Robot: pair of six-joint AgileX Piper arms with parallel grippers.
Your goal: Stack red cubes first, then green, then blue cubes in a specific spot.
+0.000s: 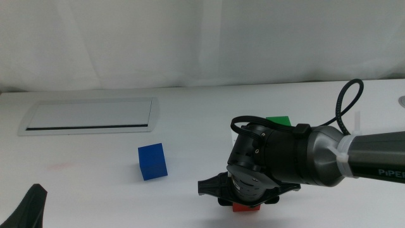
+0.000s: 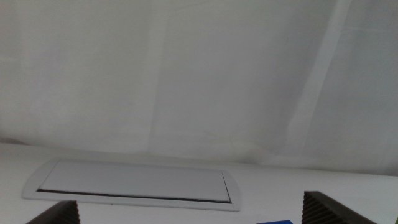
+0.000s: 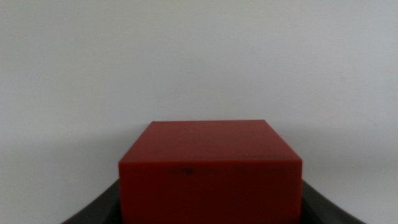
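A: Right gripper (image 1: 243, 204) low over the near edge of the surface, jaws clamped on the red cube (image 3: 210, 171). Cube sitting square between them in the right wrist view, top face level, a dark jaw hugging each side.

B: Resting on the surface or just above it?

A: Hard to tell; only a sliver of red showing under the wrist in the middle view, bottom face hidden. Probably at or very near the white surface (image 1: 95, 183).

B: And the other two cubes?

A: Green cube (image 1: 278, 120) farther back toward the far edge, mostly hidden behind the right arm. Blue cube (image 1: 152, 161) out in the open toward the left side, well apart from the red one, one corner turned toward the near edge.

B: Which arm for the next pick?

A: By the order, green next. Lying behind the right gripper and on that arm's side, so closer to the right arm by a good margin. No long axis to worry about, all faces alike.

B: Left gripper?

A: Left gripper (image 2: 189, 214) waiting at the near left corner, jaws spread wide with nothing between them.

B: Any containers?

A: None. Only the grey-framed panel (image 1: 88, 116) flat near the far left corner, nothing on it.
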